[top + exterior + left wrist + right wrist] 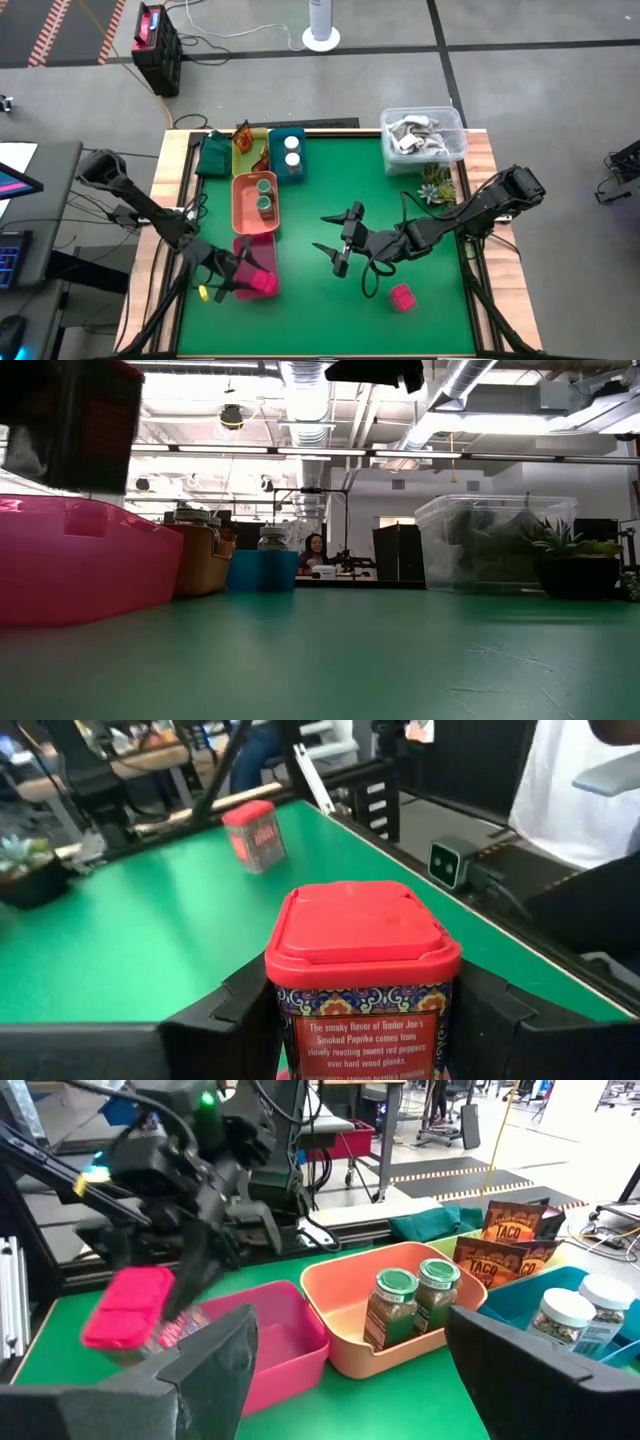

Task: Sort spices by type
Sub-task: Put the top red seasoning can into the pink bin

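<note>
Left gripper (240, 281) is clamped on a pink tin (262, 283) hanging over the pink tray (262, 247) at its near end. Risk: released from that edge position, the tin may strike the rim and tumble onto the table (420, 330). Right gripper (334, 240) hovers mid-table, fingers spread wide and empty. A second pink tin (401, 298) stands to its right; a hasty swing could topple it.
</note>
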You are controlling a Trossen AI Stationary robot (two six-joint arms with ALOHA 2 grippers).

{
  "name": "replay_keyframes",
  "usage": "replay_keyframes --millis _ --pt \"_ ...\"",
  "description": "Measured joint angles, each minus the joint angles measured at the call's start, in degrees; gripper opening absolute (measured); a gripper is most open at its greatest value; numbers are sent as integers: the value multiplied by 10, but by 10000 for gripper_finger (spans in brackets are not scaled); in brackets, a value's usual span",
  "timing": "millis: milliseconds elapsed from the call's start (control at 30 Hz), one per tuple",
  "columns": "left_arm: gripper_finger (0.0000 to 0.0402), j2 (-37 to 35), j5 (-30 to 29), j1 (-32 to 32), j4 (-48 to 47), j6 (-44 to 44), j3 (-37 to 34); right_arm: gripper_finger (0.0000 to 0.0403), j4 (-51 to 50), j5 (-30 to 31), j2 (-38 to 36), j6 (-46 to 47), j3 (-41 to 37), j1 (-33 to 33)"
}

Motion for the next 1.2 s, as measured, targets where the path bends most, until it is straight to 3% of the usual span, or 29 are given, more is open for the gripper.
replay_keyframes --millis 167,400,633,967,1200 --pt "199 -29 60 32 -30 -2 0 345 0 0 0 0 0 1" --pt "199 -90 72 35 -63 -1 -21 345 0 -1 0 0 0 1" --pt "199 -128 61 35 19 -28 -94 345 0 -2 0 0 0 1" --pt "199 -115 61 35 130 -46 -149 345 0 -2 0 0 0 0" --pt "199 -76 57 35 149 -51 -150 345 2 -2 2 1 0 0"
